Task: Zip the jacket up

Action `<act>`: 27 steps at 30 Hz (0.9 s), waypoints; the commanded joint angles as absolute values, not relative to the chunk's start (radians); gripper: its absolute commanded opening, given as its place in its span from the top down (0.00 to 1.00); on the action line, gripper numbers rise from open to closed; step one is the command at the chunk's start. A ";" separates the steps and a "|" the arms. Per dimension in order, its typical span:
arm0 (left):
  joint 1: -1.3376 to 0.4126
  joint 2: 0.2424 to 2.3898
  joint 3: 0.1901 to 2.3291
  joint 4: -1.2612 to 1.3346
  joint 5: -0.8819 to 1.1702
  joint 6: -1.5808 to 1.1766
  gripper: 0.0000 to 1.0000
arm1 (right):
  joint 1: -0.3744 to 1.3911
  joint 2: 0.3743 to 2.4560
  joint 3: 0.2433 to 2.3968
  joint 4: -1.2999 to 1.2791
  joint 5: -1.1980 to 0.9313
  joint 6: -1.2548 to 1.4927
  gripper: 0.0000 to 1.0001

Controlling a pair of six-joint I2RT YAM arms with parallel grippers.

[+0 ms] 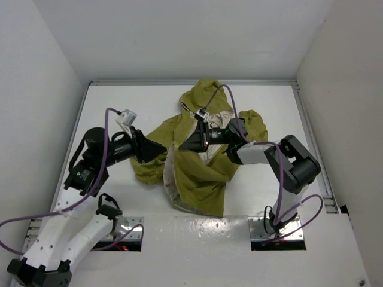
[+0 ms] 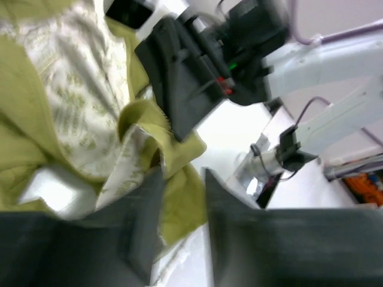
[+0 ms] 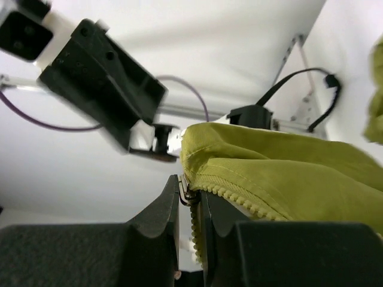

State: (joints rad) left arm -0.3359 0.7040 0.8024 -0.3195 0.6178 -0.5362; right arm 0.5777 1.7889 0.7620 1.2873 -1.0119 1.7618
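Observation:
The olive-green jacket (image 1: pixel 200 173) lies crumpled mid-table, its cream printed lining (image 1: pixel 170 179) showing along the open left front edge. My right gripper (image 1: pixel 187 143) reaches left over it and is shut on the metal zipper slider (image 3: pixel 188 195), holding a front edge (image 3: pixel 287 173) up; the zipper teeth (image 3: pixel 239 202) run from the slider. My left gripper (image 1: pixel 163 149) points right at the jacket's left part. In the left wrist view it (image 2: pixel 184 174) is open, with a green fabric edge (image 2: pixel 176 206) lying in the gap between the fingers, beside lining (image 2: pixel 66 89).
The hood (image 1: pixel 206 95) lies toward the back wall. White walls enclose the table on three sides. The two grippers face each other closely; the right one shows in the left wrist view (image 2: pixel 197 66). The right arm's base (image 1: pixel 281 224) stands at the near edge.

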 commanded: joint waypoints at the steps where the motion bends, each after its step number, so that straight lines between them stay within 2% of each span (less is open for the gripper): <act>1: -0.304 0.656 0.874 -0.241 0.701 -0.586 0.57 | 0.547 1.775 0.793 1.424 -1.046 1.752 1.00; 2: -0.295 0.669 0.865 -0.223 0.721 -0.595 0.53 | 0.551 1.763 0.796 1.422 -1.064 1.735 1.00; 10: -0.295 0.748 0.824 -0.175 0.814 -0.695 0.44 | 0.594 1.691 0.801 1.344 -1.161 1.620 1.00; 22: -0.295 0.778 0.815 -0.297 0.880 -0.724 0.44 | 0.606 1.651 0.833 1.227 -1.241 1.539 1.00; 26: -0.295 0.787 0.825 -0.353 0.954 -0.700 0.45 | 0.603 1.660 0.824 1.218 -1.232 1.546 1.00; 27: -0.295 0.787 0.825 -0.353 0.954 -0.671 0.48 | 0.600 1.661 0.824 1.233 -1.230 1.563 1.00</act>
